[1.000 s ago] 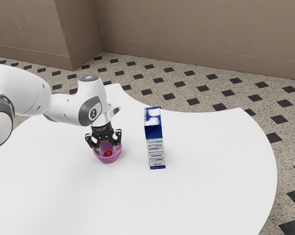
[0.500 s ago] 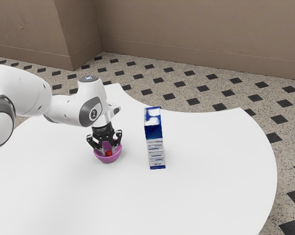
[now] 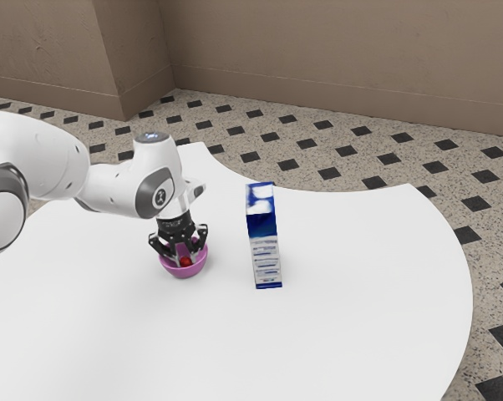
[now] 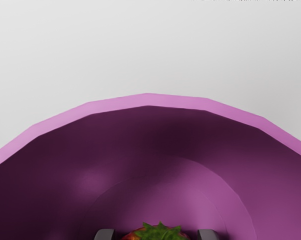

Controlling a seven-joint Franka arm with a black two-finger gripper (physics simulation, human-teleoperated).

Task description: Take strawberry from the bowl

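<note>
From my remote station, I had the gripper (image 3: 186, 256) reaching down into the bowl (image 3: 183, 272), its fingers parted on opposite sides of the strawberry (image 3: 185, 262), with a slim gap visible beside each. The strawberry sat low inside the bowl, its green leaves facing my wrist camera, while the carton (image 3: 266, 251) stood upright on the table (image 3: 343, 309), apart from the bowl.

- Exterior view: beside my arm (image 3: 47, 154), set back, angled down across the surface (image 3: 343, 317).
- Wrist view: close, facing into the bowl (image 4: 148, 99).
- Both show me bowl and surface.
</note>
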